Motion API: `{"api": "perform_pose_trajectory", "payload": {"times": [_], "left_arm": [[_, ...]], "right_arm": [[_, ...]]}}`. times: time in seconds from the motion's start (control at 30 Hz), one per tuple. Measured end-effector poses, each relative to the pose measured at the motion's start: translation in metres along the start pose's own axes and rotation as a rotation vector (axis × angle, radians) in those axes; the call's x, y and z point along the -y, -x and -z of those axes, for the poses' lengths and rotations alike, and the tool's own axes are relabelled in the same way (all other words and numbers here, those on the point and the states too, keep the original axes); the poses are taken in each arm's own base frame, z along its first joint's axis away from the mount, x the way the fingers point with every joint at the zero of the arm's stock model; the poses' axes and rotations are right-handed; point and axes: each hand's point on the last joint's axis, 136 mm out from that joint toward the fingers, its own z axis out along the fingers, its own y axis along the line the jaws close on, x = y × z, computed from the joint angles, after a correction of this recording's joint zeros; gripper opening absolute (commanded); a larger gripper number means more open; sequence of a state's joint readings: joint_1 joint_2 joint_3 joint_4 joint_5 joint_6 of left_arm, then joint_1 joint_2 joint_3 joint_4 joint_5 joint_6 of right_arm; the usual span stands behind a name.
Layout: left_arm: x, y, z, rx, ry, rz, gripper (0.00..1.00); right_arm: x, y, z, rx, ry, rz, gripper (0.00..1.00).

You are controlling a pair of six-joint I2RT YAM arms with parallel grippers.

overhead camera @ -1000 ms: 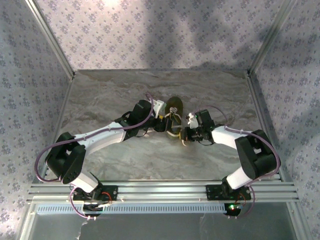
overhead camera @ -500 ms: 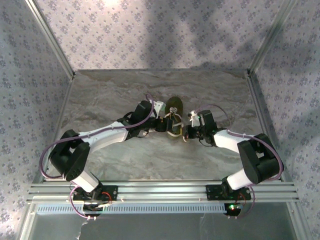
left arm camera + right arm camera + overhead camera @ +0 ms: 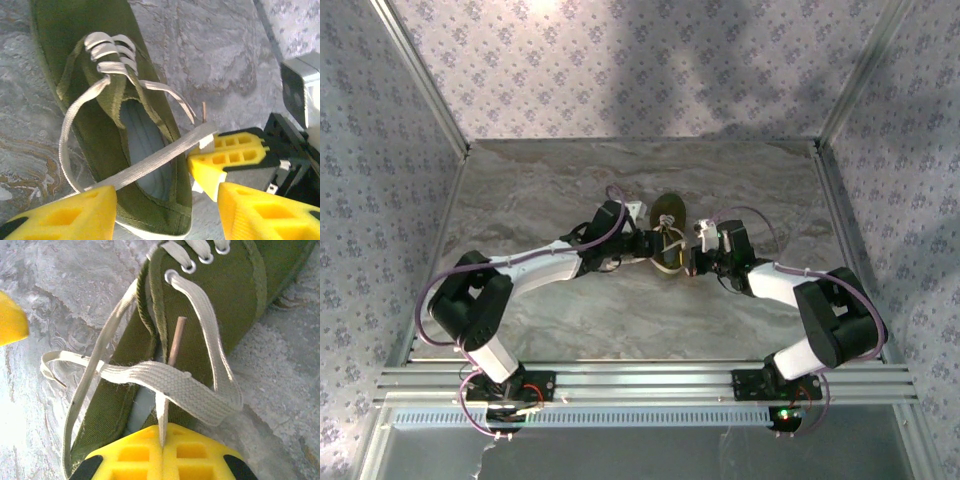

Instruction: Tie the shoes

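Observation:
The olive-green shoe (image 3: 669, 222) lies mid-table with its toe pointing away and its dark opening (image 3: 145, 150) toward the arms. Its cream laces (image 3: 75, 125) are loose and untied. My right gripper (image 3: 694, 259) sits at the heel's right side. Its yellow fingers (image 3: 162, 432) are shut on a lace end, and a flat lace loop (image 3: 180, 385) lies across the opening just ahead of them. My left gripper (image 3: 651, 245) is at the shoe's left. It stands open (image 3: 162, 200), its fingers wide apart on either side of the heel. A taut lace strand (image 3: 150, 167) runs from the right gripper (image 3: 227, 157) toward the left finger (image 3: 65, 212).
The marble-patterned table (image 3: 540, 180) is boxed in by patterned walls and aluminium posts (image 3: 420, 75). A metal rail (image 3: 640, 378) runs along the near edge. Both arms reach inward and nearly meet at the shoe.
The left gripper has come down slightly beside the shoe. The right gripper has shifted slightly away, closer to the heel, with the lace in its grip.

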State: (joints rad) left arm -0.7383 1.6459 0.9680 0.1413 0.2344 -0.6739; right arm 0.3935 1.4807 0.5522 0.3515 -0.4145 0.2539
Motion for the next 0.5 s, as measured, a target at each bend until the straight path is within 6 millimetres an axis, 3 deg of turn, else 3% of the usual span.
{"api": "perform_pose_trajectory", "payload": {"times": [0.17,0.5], "left_arm": [[0.004,0.014,-0.005,0.023,-0.014,0.033,0.56],[0.019,0.038,-0.039,0.009,-0.046,0.055,0.53]], "right_arm": [[-0.005,0.005,-0.001,0.02,0.014,0.04,0.0],[-0.006,0.008,-0.001,0.035,0.008,0.06,0.0]]}}
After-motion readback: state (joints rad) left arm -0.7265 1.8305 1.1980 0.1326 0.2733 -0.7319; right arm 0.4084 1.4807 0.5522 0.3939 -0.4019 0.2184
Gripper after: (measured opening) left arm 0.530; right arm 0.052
